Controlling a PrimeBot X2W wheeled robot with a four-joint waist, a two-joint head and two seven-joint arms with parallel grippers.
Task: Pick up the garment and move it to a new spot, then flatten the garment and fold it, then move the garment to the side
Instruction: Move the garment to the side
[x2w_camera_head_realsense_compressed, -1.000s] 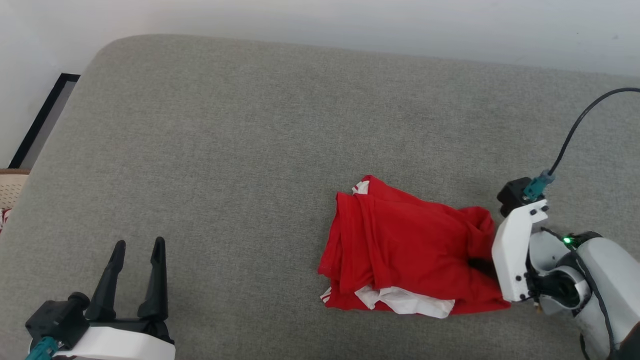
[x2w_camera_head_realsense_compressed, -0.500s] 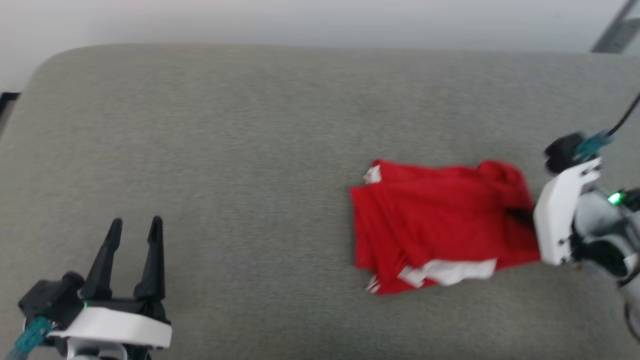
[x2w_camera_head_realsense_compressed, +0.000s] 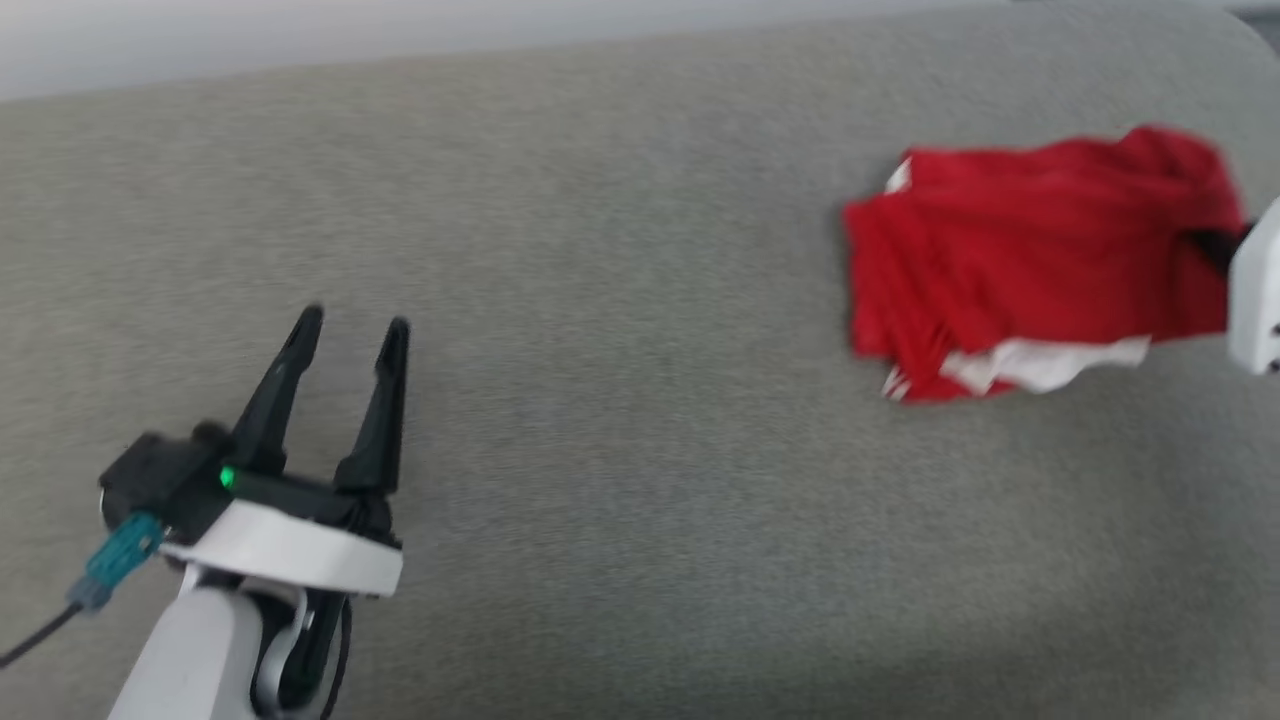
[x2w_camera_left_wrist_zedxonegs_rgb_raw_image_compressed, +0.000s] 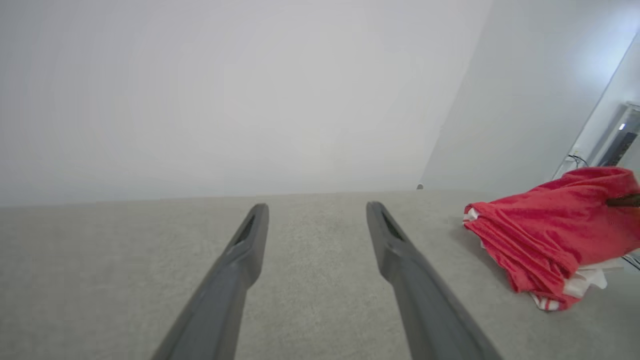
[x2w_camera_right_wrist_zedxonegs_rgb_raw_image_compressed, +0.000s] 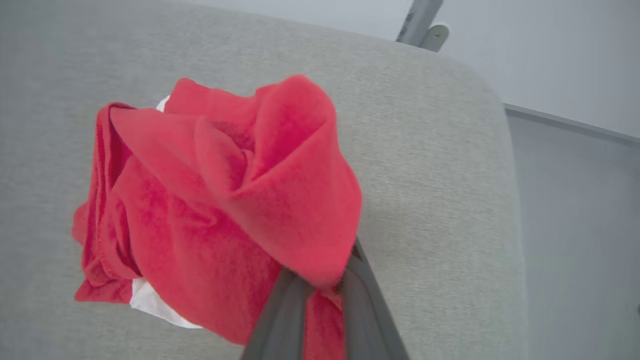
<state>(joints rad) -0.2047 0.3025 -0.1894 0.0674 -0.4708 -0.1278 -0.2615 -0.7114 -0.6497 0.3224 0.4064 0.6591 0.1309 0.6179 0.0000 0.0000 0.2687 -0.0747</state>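
The garment (x2w_camera_head_realsense_compressed: 1030, 250) is a bunched red shirt with a white sleeve showing at its lower edge, lying near the far right of the grey cushion (x2w_camera_head_realsense_compressed: 600, 300). My right gripper (x2w_camera_head_realsense_compressed: 1222, 243) is shut on its right end, with the dark fingers buried in the cloth. In the right wrist view the garment (x2w_camera_right_wrist_zedxonegs_rgb_raw_image_compressed: 215, 200) drapes over my right gripper (x2w_camera_right_wrist_zedxonegs_rgb_raw_image_compressed: 322, 280), and one fold is raised off the cushion. My left gripper (x2w_camera_head_realsense_compressed: 354, 322) stands open and holds nothing at the lower left, far from the shirt. In the left wrist view, my left gripper (x2w_camera_left_wrist_zedxonegs_rgb_raw_image_compressed: 316, 207) points across bare cushion, with the garment (x2w_camera_left_wrist_zedxonegs_rgb_raw_image_compressed: 540, 235) off to the right.
The cushion's rounded right edge (x2w_camera_right_wrist_zedxonegs_rgb_raw_image_compressed: 500, 200) lies close beside the garment, with grey floor (x2w_camera_right_wrist_zedxonegs_rgb_raw_image_compressed: 575, 225) past it. A metal post (x2w_camera_right_wrist_zedxonegs_rgb_raw_image_compressed: 420, 20) stands behind that corner. A pale wall (x2w_camera_left_wrist_zedxonegs_rgb_raw_image_compressed: 250, 100) runs along the far side.
The head camera has shifted and the picture is blurred. My right gripper has shut on the garment's right end and pulled it right and farther away. The left gripper stays open.
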